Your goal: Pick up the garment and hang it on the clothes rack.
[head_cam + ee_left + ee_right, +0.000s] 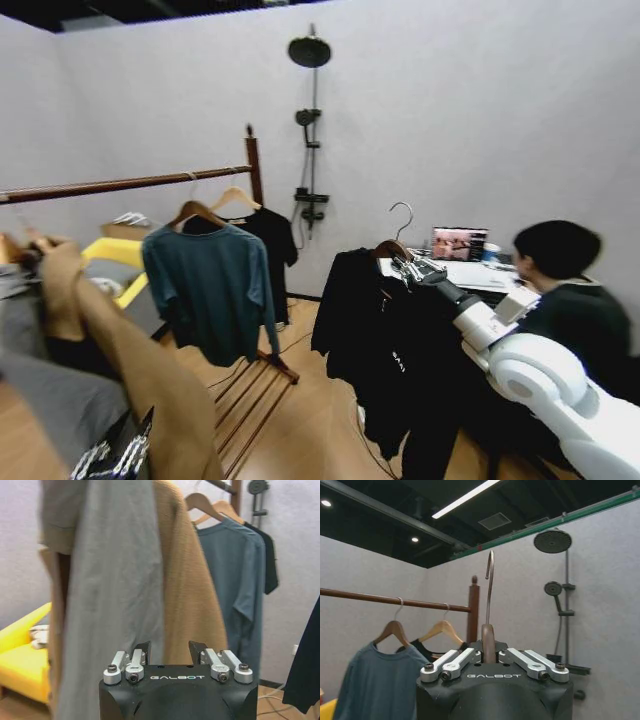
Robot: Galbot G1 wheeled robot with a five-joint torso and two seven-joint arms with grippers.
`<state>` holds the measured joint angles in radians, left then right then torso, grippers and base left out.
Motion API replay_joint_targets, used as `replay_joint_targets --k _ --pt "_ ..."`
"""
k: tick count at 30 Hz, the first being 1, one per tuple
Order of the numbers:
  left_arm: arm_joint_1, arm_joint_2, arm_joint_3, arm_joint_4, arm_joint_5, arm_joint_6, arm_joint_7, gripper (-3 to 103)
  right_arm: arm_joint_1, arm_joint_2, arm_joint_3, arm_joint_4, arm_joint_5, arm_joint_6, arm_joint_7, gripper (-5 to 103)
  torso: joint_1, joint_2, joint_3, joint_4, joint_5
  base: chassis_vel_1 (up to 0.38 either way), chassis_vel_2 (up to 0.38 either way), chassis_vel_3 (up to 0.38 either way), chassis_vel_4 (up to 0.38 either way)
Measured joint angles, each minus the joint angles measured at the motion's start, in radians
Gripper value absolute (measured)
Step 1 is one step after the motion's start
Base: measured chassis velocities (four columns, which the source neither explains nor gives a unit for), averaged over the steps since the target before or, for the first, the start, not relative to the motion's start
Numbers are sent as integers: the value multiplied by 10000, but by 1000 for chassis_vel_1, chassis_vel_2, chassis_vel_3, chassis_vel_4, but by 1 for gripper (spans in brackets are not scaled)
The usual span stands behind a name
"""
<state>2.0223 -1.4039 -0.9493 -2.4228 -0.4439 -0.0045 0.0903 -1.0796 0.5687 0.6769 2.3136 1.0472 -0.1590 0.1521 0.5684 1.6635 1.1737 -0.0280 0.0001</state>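
Fingers of my right gripper [489, 656] are clamped on the neck of the wooden hanger [392, 248], and my right wrist view shows its metal hook [490, 587] rising straight up from between them. From that hanger the garment [385, 350] drapes down in front of my right arm, black, its long axis vertical, its hem near the floor. The hook points upward and, seen from my head, its open curl faces toward my left, which is where the clothes rack [252, 170] stands. The rod [120, 184] runs roughly level across my left side to the knob-topped post, well apart from the hook and higher than it in my head view. I judge the coming move turns on that gap: the hook has to travel left and up over the rod. A teal shirt [212, 290] and a small black T-shirt [275, 240] already hang near the post. My left gripper [170, 652] sits low on my left, facing a grey and a tan garment [187, 580], its fingers apart and holding nothing. My right arm is plainly the nearer one.
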Motion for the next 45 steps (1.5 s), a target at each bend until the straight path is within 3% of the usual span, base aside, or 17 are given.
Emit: replay_joint_targets --k 17,27,33,38,44,45 --pt "0 0 0 0 0 0 -1 46 629 -334 -16 550 853 -370 426 9 -1 0 0 -2 0 121 119 127 131" --pt "-1 0 0 0 0 0 -2 46 2378 -249 -1217 -316 1172 -429 124 9 0 0 1 3 -1 128 130 129 118" --pt "0 0 0 0 0 0 0 46 3879 87 -2252 -802 1413 -414 471 9 0 -1 1 5 0 84 85 72 80" --pt "0 0 0 0 0 0 3 46 4908 363 -3212 -1258 1230 -322 539 9 0 0 0 -8 0 0 0 0 0" --pt "0 0 0 1 0 0 -1 46 7487 1201 -5690 -3129 922 -531 449 9 0 -1 2 0 2 0 0 0 0" --pt "0 0 0 1 0 0 -1 46 7487 1201 -5690 -3129 922 -531 449 9 0 -1 2 0 2 0 0 0 0"
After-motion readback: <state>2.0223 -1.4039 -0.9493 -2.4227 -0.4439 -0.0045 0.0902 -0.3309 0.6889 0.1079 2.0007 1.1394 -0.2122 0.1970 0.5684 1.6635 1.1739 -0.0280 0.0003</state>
